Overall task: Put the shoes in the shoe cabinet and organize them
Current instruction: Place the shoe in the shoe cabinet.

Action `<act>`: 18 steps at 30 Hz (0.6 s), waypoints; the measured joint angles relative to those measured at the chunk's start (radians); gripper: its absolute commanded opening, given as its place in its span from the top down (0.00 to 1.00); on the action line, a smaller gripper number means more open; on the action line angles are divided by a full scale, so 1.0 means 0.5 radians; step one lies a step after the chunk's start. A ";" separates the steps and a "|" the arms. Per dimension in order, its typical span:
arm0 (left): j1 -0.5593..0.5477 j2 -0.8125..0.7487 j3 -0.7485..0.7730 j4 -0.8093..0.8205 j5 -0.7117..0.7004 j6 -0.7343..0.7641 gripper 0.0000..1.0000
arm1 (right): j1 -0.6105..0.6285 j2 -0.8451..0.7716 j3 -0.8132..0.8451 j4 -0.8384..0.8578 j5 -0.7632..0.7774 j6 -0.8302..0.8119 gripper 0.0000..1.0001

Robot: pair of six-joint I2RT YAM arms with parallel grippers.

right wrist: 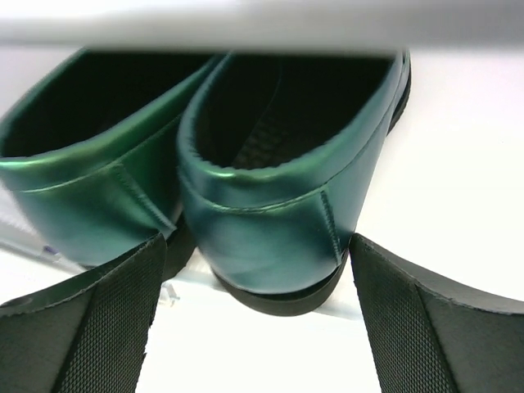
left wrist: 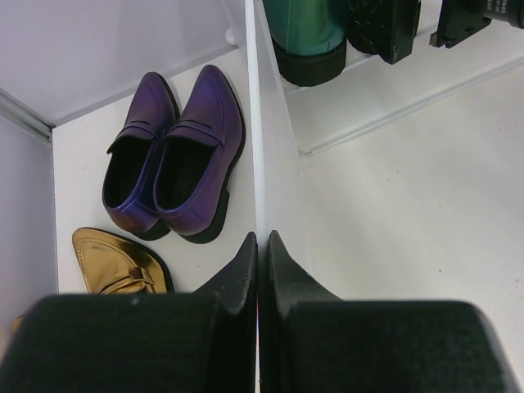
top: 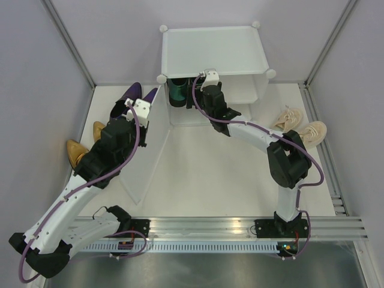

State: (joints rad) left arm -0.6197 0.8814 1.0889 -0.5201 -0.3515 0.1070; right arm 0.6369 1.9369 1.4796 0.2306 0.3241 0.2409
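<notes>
Right pincer stands released just behind the green loafers, set heels-out in the shoe cabinet at upper centre; left pincer, clenched, seemingly pinches the door panel to hold it open

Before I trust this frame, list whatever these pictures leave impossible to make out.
- Toes of the green loafers: right wrist view, hidden past the blurred cabinet edge.
- Cabinet shelves: top view, covered by its own top panel.
- gold loafers: top view, mostly under the left arm; left wrist view, cut by the left gripper.
</notes>
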 measured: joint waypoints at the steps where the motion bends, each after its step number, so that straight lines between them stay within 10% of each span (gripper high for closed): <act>1: 0.000 -0.001 0.000 0.000 -0.001 0.000 0.98 | 0.002 -0.019 0.000 -0.017 -0.008 0.001 0.04; 18: -0.011 -0.008 -0.011 0.006 -0.019 0.000 0.95 | -0.072 -0.750 -0.426 -0.172 -0.053 0.011 0.09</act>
State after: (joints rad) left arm -0.6254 0.8776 1.0836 -0.5171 -0.3611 0.1070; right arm 0.6006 1.5620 1.2667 0.1448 0.2974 0.2466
